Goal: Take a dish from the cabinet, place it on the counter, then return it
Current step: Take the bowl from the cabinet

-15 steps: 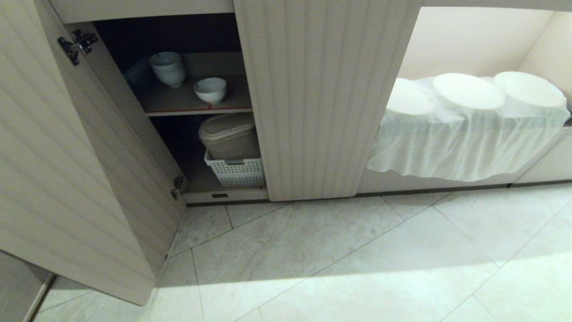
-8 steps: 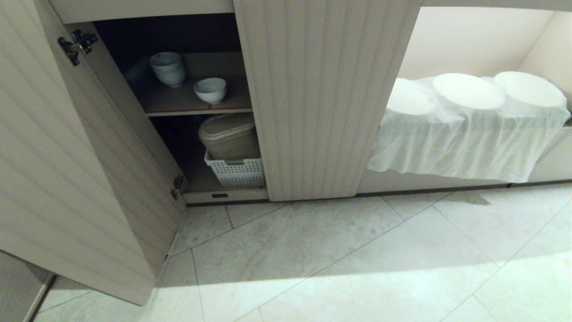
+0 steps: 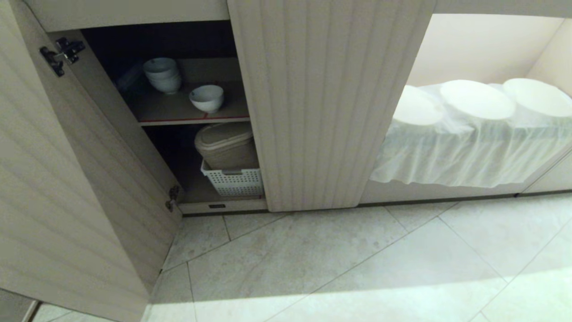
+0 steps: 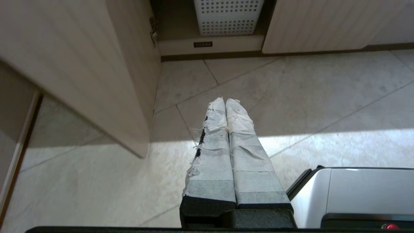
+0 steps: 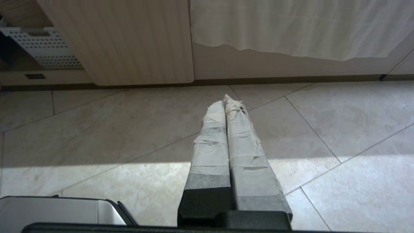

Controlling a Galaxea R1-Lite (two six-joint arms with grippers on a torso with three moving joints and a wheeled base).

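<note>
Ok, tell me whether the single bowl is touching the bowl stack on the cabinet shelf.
Apart. The head view shows the single bowl nearer the shelf's front edge and the stack farther back, with bare shelf plainly between them.

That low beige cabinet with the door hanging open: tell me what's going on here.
Nothing is being handled yet. The small glossy white bowl sits alone on the red-edged upper shelf of the low beige ribbed cabinet, beside a stack of white bowls. The left hand and right hand are both shut and empty, low over the tiled floor.
</note>
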